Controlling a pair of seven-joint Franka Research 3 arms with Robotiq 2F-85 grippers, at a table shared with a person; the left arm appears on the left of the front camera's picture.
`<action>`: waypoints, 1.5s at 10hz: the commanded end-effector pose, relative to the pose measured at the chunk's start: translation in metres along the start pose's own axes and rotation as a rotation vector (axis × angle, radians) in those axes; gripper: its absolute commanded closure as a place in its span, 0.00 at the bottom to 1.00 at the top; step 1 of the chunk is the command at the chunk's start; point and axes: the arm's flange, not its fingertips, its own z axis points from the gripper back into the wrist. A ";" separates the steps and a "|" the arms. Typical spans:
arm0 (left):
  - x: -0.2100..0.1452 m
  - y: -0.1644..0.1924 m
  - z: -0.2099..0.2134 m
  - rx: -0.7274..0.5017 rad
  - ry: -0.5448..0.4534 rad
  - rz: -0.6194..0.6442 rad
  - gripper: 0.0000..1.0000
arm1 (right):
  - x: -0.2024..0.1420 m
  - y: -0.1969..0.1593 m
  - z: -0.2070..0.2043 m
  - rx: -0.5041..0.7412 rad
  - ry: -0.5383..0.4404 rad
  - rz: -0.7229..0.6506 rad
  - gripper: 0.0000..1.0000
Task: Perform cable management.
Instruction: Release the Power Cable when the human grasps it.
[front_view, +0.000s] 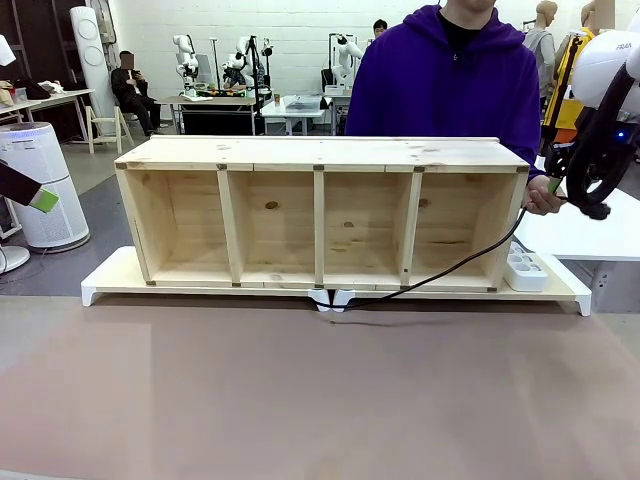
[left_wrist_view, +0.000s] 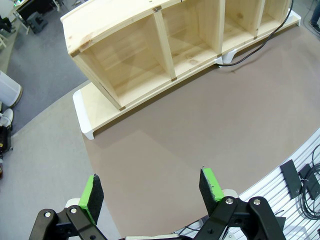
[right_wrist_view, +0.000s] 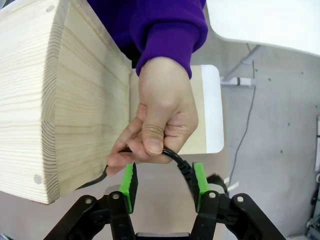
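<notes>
The cable (front_view: 400, 292) is a thin black cord running from the shelf's front middle up along the right end of the wooden shelf (front_view: 320, 152). A person's hand (right_wrist_view: 160, 117) pinches the cable (right_wrist_view: 176, 160) beside the shelf's end. My right gripper (right_wrist_view: 162, 175) is right beside that hand. Its jaws are open, and the cable passes between the green pads without being clamped. In the front view the right gripper (front_view: 553, 187) sits at the shelf's upper right corner. My left gripper (left_wrist_view: 152, 187) hovers open and empty over the brown table, far from the cable (left_wrist_view: 250, 56).
The shelf stands on a pale wooden base board (front_view: 110, 280) with white ends. A white power strip (front_view: 522, 268) lies on the board's right end, and a small white piece (front_view: 332, 298) sits at its front middle. The person in a purple hoodie (front_view: 440, 80) stands behind the shelf. An air purifier (front_view: 40, 180) is at far left.
</notes>
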 end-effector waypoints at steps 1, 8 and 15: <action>0.001 0.001 -0.001 0.006 -0.003 0.007 0.00 | -0.002 -0.001 0.002 -0.006 0.002 0.015 0.22; 0.001 0.001 -0.001 0.006 -0.003 0.007 0.00 | 0.000 0.000 0.000 0.000 -0.001 0.000 0.00; 0.001 0.001 -0.001 0.006 -0.003 0.007 0.00 | 0.000 0.000 0.000 0.000 -0.001 0.000 0.00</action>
